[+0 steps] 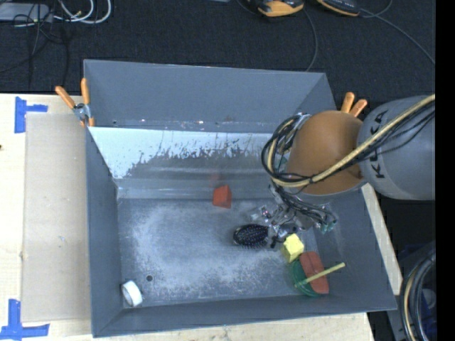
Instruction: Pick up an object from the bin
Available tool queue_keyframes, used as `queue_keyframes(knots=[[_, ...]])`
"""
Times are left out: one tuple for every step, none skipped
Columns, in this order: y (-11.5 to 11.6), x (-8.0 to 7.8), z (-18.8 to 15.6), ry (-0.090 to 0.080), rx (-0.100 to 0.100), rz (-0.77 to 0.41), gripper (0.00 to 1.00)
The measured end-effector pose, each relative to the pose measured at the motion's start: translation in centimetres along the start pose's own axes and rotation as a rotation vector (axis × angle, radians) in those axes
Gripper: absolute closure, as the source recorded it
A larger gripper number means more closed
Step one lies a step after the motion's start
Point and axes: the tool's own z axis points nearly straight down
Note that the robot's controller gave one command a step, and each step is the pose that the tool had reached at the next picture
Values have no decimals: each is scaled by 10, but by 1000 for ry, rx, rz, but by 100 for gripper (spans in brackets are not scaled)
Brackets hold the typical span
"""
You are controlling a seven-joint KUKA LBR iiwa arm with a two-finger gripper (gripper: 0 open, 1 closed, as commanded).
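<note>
arm (398,148) in from R, bent down | over black brush (249,235); yellow block (292,247) beside | grasp: can't tell

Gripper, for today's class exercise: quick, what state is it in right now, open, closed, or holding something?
Gripper: cannot be told; it sits low, beside the black oval brush and the yellow block.

blk brush (250,235), yel block (292,247), red cube (222,196)
</note>
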Motion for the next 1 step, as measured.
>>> queue_keyframes(knots=[[0, -1, -15, -3, 2, 0, 100]])
